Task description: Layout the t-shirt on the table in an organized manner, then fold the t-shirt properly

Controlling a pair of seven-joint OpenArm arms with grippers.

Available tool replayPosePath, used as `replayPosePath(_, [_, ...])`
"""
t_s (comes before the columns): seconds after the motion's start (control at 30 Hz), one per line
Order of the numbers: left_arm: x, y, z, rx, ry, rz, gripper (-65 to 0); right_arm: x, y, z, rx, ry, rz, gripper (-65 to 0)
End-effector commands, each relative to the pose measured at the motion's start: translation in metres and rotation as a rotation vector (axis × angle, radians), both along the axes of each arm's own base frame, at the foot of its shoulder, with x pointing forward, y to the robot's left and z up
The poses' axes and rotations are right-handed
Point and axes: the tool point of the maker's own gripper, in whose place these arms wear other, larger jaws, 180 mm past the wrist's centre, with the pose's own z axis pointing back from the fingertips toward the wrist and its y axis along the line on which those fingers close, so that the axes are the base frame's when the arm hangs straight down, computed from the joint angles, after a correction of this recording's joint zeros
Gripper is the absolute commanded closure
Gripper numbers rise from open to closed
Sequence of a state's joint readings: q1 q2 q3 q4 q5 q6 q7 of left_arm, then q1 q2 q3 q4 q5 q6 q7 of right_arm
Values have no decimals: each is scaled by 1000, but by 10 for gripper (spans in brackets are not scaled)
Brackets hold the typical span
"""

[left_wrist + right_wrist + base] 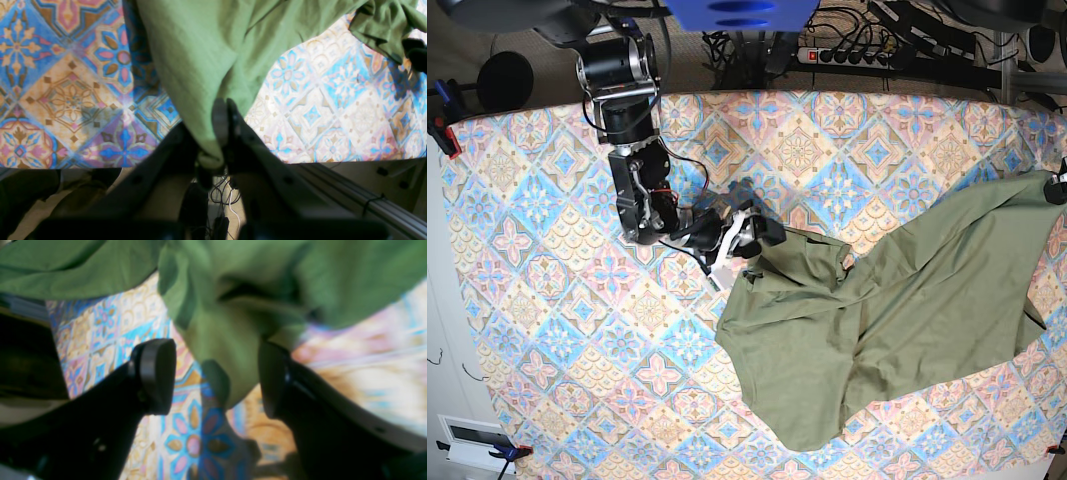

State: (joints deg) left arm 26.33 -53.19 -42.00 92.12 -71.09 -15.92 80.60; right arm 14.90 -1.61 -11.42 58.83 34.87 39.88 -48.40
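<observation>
At the far edge of the tabletop (pixel 547 330), base view right, the left gripper (pixel 222 133) is pressed together on a bunched fold of the t-shirt (pixel 897 300); in the left wrist view the green cloth runs down between its dark fingers (pixel 233 130) and is pinched there, the fabric drawn up taut from that point. Below the gripper the tabletop edge ends and cables and a rail show beneath.

Near the tabletop centre the right gripper (pixel 217 376) stands spread wide. In the right wrist view a hanging lobe of the t-shirt lies between its two round pads (pixel 158 373); the cloth is close against the pad on the view's right, clear of the other. Not gripped.

The t-shirt lies crumpled across the right half of the tabletop in the base view, stretched from the right gripper to the left gripper at the edge, one broad flap spread toward the near side. Folds and creases through the middle; not flat.
</observation>
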Motion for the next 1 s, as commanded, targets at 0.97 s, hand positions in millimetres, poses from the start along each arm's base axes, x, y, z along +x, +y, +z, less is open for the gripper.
replayPosePath(0.97, [9,0,13,5,-47,-7,0,32,-30,9,-181,-145,-25,-356])
